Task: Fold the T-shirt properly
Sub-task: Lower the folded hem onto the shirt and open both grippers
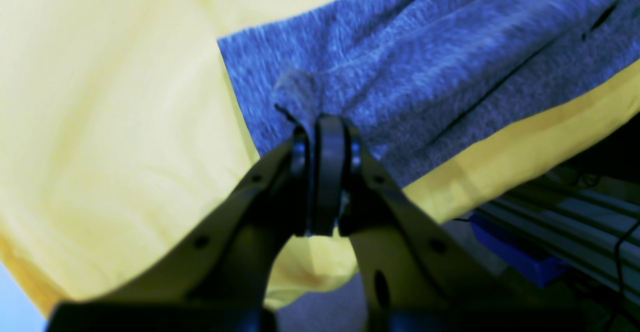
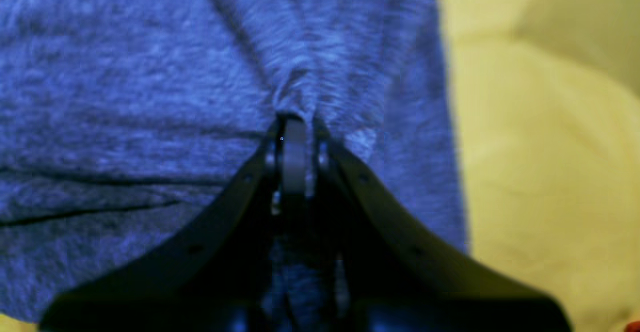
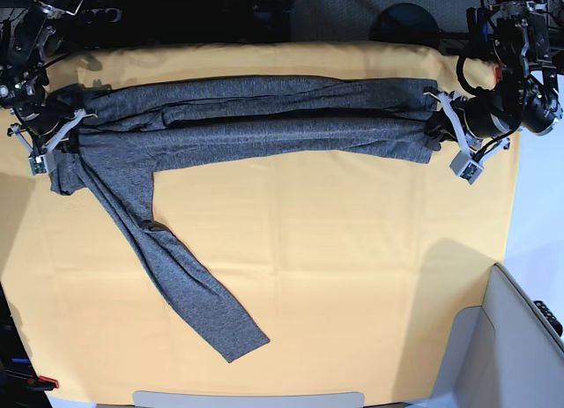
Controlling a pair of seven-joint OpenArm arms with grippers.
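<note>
Heathered dark grey knit — the T-shirt (image 3: pixel 256 117) lies stretched sideways across the far part of the tabletop (image 3: pixel 352 276), which is covered by a yellow-orange table cloth (image 3: pixel 370 241). We see the body folded into a long band with a dark crease running along its length. One long sleeve (image 3: pixel 189 289) trails diagonally toward the near edge, flat on the cloth and ending close to that edge.

The left end effector (image 1: pixel 325 121) sits at the base view's right end of the shirt; its jaws are pressed together, pinching a small bunch of grey fabric at the shirt's corner. In the left wrist view we see wrinkles fanning out from the pinch and the cloth's edge hanging just beyond.

The right end effector (image 2: pixel 295 121) is at the opposite end — also pressed together, clamping a gathered fold of the knit, with creases radiating from it. Yellow cloth shows just beside the shirt's edge in the right wrist view.

Both wrist views are only slightly soft, so we can still tell the knit texture and wrinkles.
</note>
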